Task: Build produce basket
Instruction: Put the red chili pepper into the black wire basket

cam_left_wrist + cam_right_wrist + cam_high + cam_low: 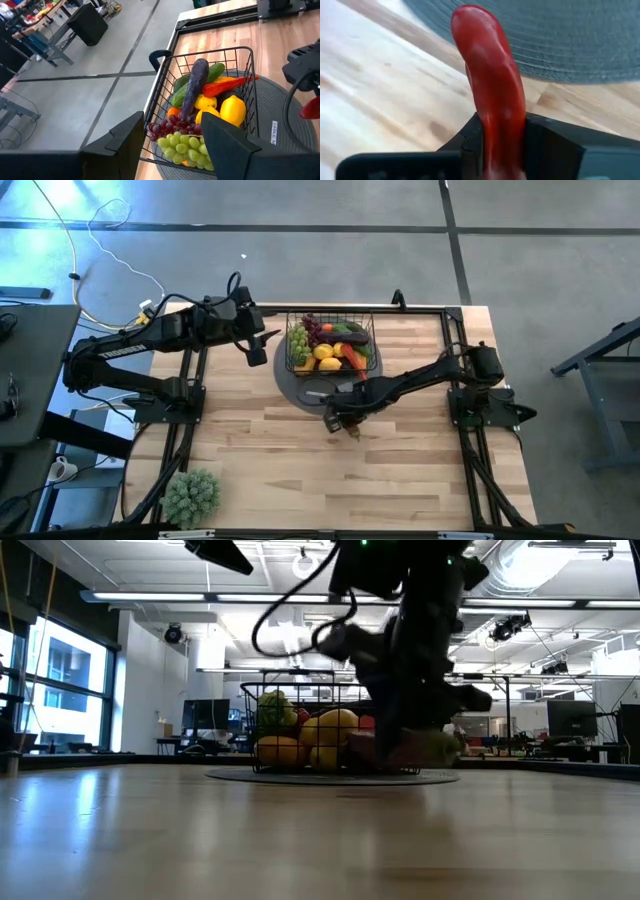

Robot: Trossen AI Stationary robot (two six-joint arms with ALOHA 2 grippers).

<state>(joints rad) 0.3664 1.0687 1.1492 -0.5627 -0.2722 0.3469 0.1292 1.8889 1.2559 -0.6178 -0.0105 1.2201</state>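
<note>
**Basket nearly full, red chili gripped beside the mat**

A green leafy bunch (191,496) lies near the counter's (400,470) front left corner, well apart from everything else. The left pincer (262,345) hovers near the back edge, just left of the basket (367,320), its fingers (227,145) standing partly apart with nothing between them. The black wire basket sits on a round grey mat (290,385) at the middle of the back edge. Inside it lie green grapes (186,147) and purple grapes (170,126), an eggplant (196,85), a cucumber (212,74), lemons (232,110), an orange fruit (279,751) and an orange-red chili (225,86). The right pincer (343,420) is low over the counter just in front of the mat, closed narrowly on a smooth red chili (492,95) that sticks out past its fingers (555,145). That chili is outside the basket, beside the mat's front rim.
</note>
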